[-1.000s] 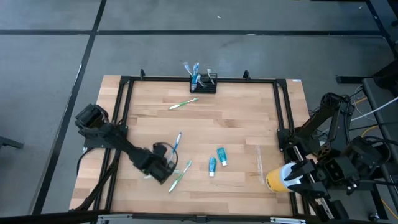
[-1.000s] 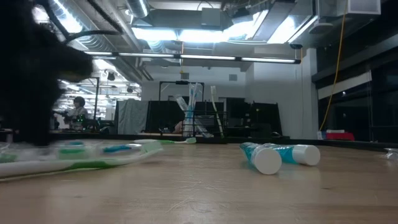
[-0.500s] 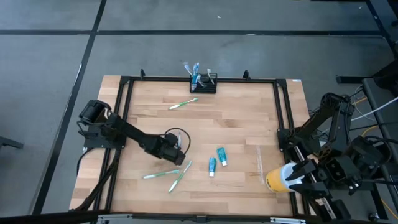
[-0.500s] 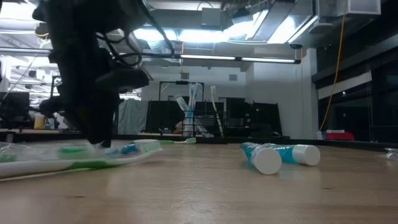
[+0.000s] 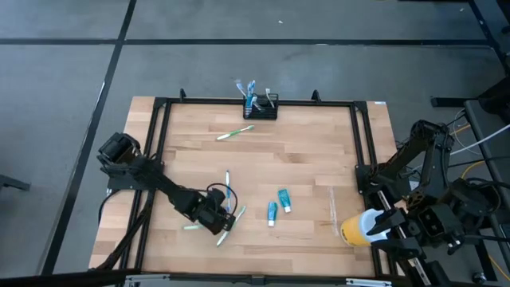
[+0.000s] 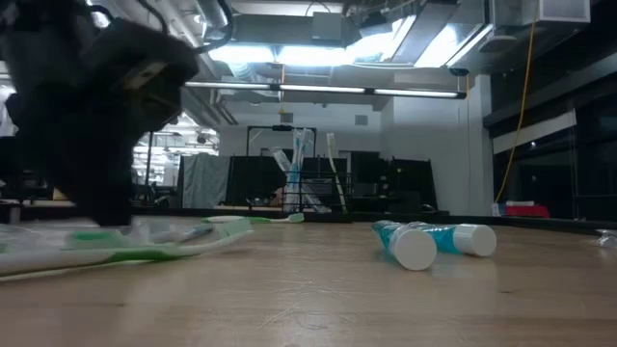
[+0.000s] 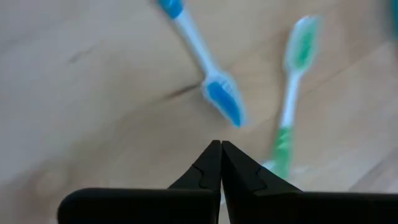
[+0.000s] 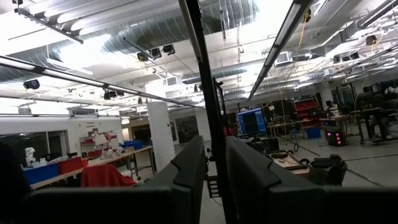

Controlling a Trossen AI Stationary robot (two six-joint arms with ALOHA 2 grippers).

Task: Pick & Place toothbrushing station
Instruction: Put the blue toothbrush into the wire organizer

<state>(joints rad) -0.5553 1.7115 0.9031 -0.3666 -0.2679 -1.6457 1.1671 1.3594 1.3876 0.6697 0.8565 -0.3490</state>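
Black left pincer (image 7: 221, 147) low over toothbrushes (image 7: 217, 93)

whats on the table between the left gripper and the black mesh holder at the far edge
In the high view, one green toothbrush lies on the wood between the left gripper and the black mesh holder; the rest is bare except for a blue and white one close to the gripper.
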